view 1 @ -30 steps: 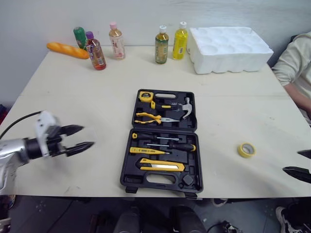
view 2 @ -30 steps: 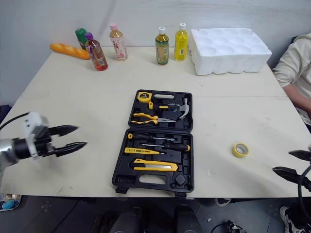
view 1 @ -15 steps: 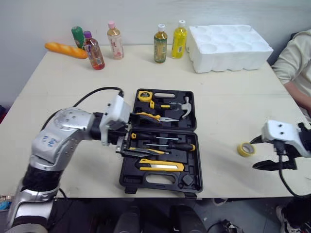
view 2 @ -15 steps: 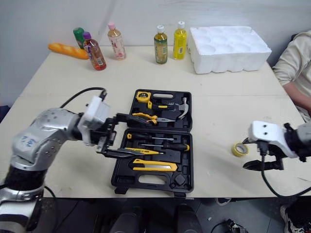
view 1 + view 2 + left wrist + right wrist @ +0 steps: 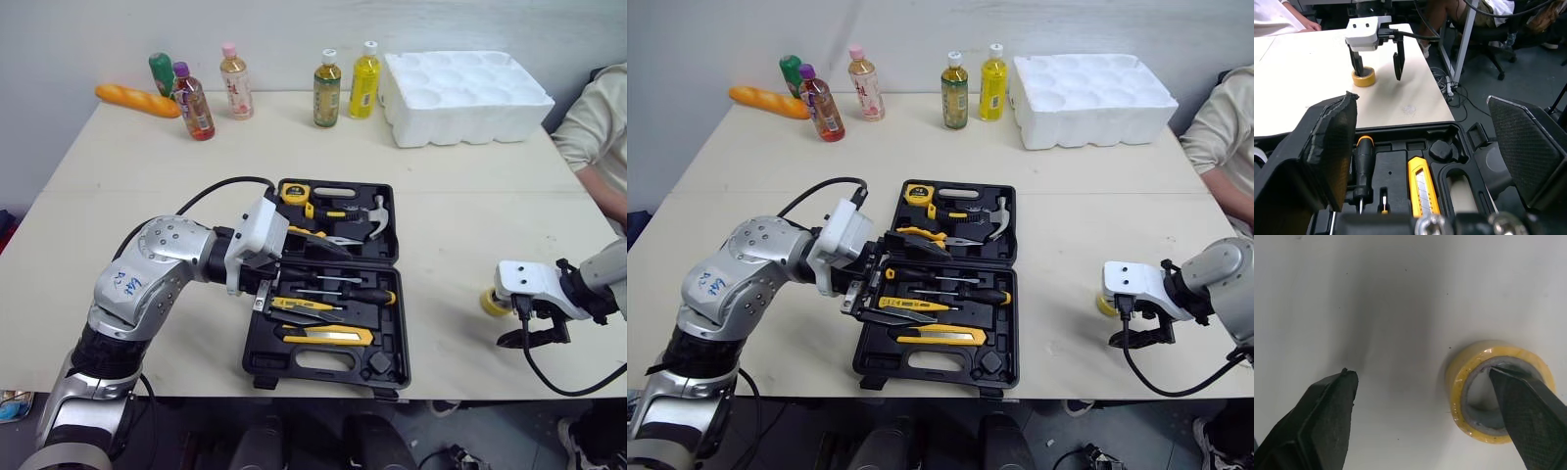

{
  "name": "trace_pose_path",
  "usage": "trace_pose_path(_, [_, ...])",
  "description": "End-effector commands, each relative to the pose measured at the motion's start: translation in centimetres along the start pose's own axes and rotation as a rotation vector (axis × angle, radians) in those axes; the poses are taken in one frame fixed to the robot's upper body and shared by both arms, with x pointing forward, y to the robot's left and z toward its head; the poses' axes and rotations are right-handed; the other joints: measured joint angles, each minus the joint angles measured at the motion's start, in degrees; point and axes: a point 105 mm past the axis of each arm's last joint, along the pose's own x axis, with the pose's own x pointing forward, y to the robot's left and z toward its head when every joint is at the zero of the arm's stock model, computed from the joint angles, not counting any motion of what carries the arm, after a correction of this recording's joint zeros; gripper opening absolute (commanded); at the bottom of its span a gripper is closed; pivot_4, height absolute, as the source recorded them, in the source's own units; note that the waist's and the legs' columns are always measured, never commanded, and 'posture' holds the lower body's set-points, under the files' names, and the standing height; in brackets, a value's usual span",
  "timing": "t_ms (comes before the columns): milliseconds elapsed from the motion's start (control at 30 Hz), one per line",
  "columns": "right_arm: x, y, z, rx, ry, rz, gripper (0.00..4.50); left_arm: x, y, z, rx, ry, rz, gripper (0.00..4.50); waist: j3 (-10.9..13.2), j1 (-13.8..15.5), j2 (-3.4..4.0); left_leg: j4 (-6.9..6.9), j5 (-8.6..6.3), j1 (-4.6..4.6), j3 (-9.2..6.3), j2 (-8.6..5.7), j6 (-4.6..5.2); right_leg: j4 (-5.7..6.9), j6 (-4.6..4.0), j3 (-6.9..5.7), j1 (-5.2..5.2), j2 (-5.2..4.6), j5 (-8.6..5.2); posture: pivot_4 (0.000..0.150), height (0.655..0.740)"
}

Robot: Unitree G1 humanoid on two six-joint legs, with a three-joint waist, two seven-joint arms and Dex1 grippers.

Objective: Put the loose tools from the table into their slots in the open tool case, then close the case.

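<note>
We hold our left gripper [image 5: 302, 277] over the open tool case [image 5: 257, 358], fingers spread. Right of the case, our right gripper [image 5: 1420, 376] is spread too, one finger above the tape roll [image 5: 1455, 387].

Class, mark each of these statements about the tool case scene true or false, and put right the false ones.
1. The tool case lies open on the table. True.
2. The yellow tape roll sits in a slot of the case. False: it lies on the table, off to the case's right.
3. The left gripper hangs over the case with its fingers apart. True.
4. The right gripper is shut on a screwdriver. False: it is open at the tape roll, with one finger over the roll's hole and the other over bare table beside it.
</note>
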Motion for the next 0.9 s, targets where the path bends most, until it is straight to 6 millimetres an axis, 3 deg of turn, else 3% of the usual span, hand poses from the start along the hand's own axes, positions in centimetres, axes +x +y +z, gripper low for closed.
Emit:
trace_pose_path(33, [-0.1,-0.6,0.2,0.002,-0.012,-0.038,2.67,0.3,-0.2,0.6,0.042,-0.003,-0.018,4.5,0.0,0.0,0.0,0.0,0.0,0.0,0.0,0.0,0.0,0.01,0.0,0.0,0.0,0.0,0.0,0.15,0.74])
trace_pose_path(200, [-0.5,-0.1,0.9,-0.019,-0.037,-0.024,0.05,0.4,-0.3,0.5,0.042,-0.005,-0.029,4.5,0.0,0.0,0.0,0.0,0.0,0.0,-0.01,0.01,0.0,0.0,0.0,-0.02,0.0,0.01,0.0,0.15,0.74])
trace_pose_path(300, [-1.1,0.3,2.0,-0.054,-0.07,-0.029,0.05,0.5,-0.4,0.3,0.037,-0.002,-0.039,4.5,0.0,0.1,0.0,0.02,0.0,0.0,-0.01,0.01,0.0,0.02,0.0,-0.02,0.01,0.01,0.0,0.15,0.74])
trace_pose_path(367, [-1.7,0.9,4.6,-0.106,-0.174,-0.032,0.05,0.4,-0.8,-0.1,0.019,0.011,-0.054,4.5,0.0,-0.1,0.0,0.01,0.0,0.0,-0.01,0.01,0.0,0.02,0.0,-0.02,0.01,0.01,0.0,0.15,0.74])
trace_pose_path(400, [-1.9,1.5,6.9,-0.124,-0.263,-0.028,0.05,0.3,-1.4,-0.8,0.005,0.04,-0.075,4.5,0.0,-0.2,0.0,0.0,0.0,0.0,-0.01,0.02,0.0,0.03,0.0,-0.01,0.0,0.02,0.0,0.15,0.74])
trace_pose_path(467, [-2.1,3.3,10.2,-0.174,-0.381,0.02,0.05,0.2,-2.6,-1.9,-0.012,0.09,-0.125,4.5,0.0,-0.7,0.0,-0.02,0.02,0.02,-0.01,0.08,-0.05,0.04,0.0,0.0,0.0,0.07,0.0,0.15,0.74])
trace_pose_path(633, [-0.8,7.9,14.3,-0.24,-0.492,0.174,0.05,-0.2,-4.1,-3.4,-0.029,0.154,-0.178,4.5,0.0,-0.5,-0.03,-0.09,0.05,0.04,-0.09,0.12,-0.13,0.03,-0.03,-0.06,0.01,0.08,-0.02,0.15,0.74])
trace_pose_path(767, [0.7,10.1,15.7,-0.273,-0.507,0.257,0.05,-0.4,-4.2,-4.3,-0.041,0.184,-0.175,4.5,0.0,0.1,-0.05,-0.1,-0.01,0.03,-0.1,0.07,-0.03,-0.03,-0.03,-0.04,0.02,-0.01,-0.02,0.15,0.74])
trace_pose_path(900, [2.2,10.8,16.3,-0.285,-0.5,0.281,0.05,-0.5,-4.5,-4.8,-0.038,0.21,-0.179,4.5,0.0,0.1,-0.06,-0.09,-0.04,-0.02,-0.09,0.04,0.04,-0.1,-0.03,-0.04,0.01,-0.04,-0.02,0.15,0.74])
